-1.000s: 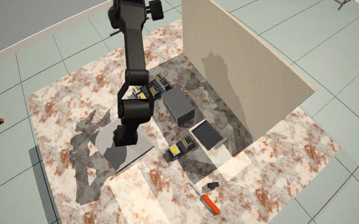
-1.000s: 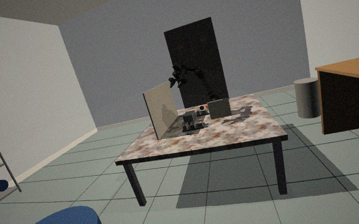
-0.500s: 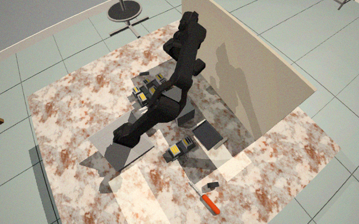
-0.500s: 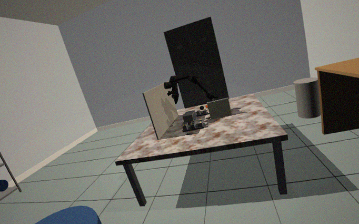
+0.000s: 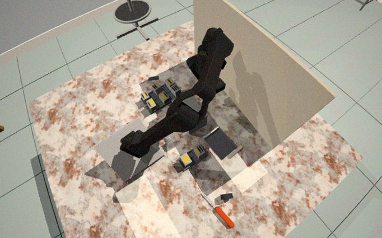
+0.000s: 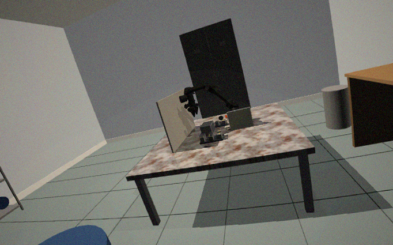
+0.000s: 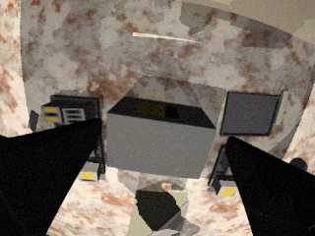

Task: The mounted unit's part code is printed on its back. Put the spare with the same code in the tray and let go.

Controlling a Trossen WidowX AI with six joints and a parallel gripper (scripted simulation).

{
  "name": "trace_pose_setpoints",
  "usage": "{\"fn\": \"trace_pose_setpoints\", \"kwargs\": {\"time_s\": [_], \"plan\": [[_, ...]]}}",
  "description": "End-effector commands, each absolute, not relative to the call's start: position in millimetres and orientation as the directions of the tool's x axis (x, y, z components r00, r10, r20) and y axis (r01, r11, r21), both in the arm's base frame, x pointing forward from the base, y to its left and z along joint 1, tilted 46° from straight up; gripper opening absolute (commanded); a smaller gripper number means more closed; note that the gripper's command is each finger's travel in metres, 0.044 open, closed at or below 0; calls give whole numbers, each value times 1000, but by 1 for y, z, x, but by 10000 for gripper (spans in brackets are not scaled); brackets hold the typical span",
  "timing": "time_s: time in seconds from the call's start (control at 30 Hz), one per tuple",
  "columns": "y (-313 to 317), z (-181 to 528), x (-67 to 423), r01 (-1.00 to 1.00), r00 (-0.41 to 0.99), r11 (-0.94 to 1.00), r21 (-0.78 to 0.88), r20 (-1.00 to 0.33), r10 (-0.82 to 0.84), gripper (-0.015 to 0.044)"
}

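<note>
Several spares (image 5: pixel 161 95) cluster by mounted unit (image 7: pixel 160 140), one more (image 5: pixel 193 156) beside tray (image 5: pixel 220 142). My gripper (image 7: pixel 164 133) hangs wide open, empty, above unit. Code unreadable from wrist cam; risk: I grab wrong spare.

Grey walls (image 6: pixel 133 54) are enclosing a pale green tiled floor (image 6: pixel 245 235), with a dark door (image 6: pixel 213 67) standing behind the marbled table (image 6: pixel 254 143).
</note>
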State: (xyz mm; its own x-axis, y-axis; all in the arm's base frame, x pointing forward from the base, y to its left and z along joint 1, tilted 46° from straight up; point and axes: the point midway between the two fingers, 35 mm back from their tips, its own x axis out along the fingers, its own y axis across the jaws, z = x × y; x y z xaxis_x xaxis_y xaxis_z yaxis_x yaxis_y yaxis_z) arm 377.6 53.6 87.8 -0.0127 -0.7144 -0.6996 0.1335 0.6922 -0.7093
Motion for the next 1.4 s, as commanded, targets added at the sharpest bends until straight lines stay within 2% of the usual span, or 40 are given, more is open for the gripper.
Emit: {"fn": "trace_pose_setpoints", "kwargs": {"time_s": [0.0, 0.2, 0.27, 0.5, 0.63, 0.77, 0.87, 1.17, 1.33, 1.37], "plan": [[52, 89, 378, 145, -13, 688, -711, -697, -717, 440], [52, 89, 378, 145, -13, 688, -711, -697, -717, 440], [60, 80, 374, 82, -11, 698, -712, -701, -713, 440], [123, 2, 308, -505, -8, 628, -593, -724, -690, 440], [143, -40, 254, -790, -13, 451, -416, -724, -689, 440], [145, -73, 197, -959, -17, 215, -187, -714, -700, 440], [141, -85, 170, -993, -19, 94, -68, -706, -708, 440], [141, -86, 169, -994, -19, 89, -63, -706, -708, 440], [112, -110, 174, -994, -18, 89, -65, -705, -709, 309], [110, -112, 174, -994, -18, 89, -65, -704, -710, 300]]}}
